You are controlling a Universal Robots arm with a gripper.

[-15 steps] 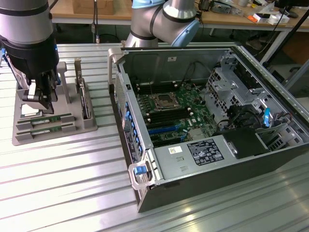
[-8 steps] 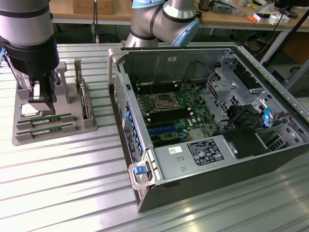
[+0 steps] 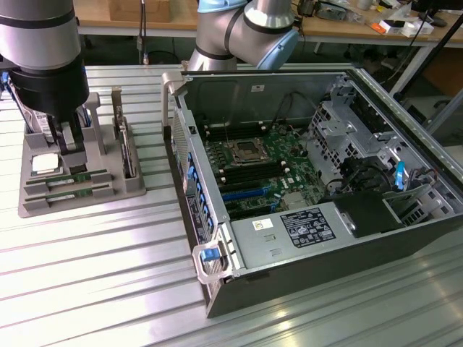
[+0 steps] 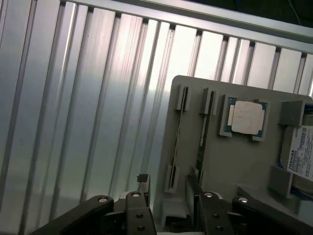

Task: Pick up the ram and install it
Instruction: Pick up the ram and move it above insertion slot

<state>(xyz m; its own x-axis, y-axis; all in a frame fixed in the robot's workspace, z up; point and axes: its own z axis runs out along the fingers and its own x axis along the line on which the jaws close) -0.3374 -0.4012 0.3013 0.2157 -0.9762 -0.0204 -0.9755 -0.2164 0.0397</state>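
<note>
Our pincer (image 4: 168,188) hung spread, holding nothing, low over the near end of the grey holder (image 4: 234,161). One of its fingers (image 4: 143,182) stood out past the holder's edge over the ribbed surface (image 4: 73,98). The other was above the holder, close to the end of the ram (image 4: 204,132). The ram lay on edge in its slot, untouched, and a parallel slot beside it seemed to hold a second thin stick (image 4: 177,139). Farther along the holder we saw the processor (image 4: 247,117) flat in its pocket. Beyond that was the hard drive (image 4: 301,152) with its white label. In the exterior view the holder sat at the exterior view's left, with the open computer case (image 3: 304,181) apart from it at the exterior view's right.

We judged the alignment to be the risk. With two slots so close, the spread fingers could straddle the wrong stick. One finger could also land on the ram's top edge or on a slot clip rather than alongside the board. A skewed pinch could tilt the ram or drag the light holder up with it.
</note>
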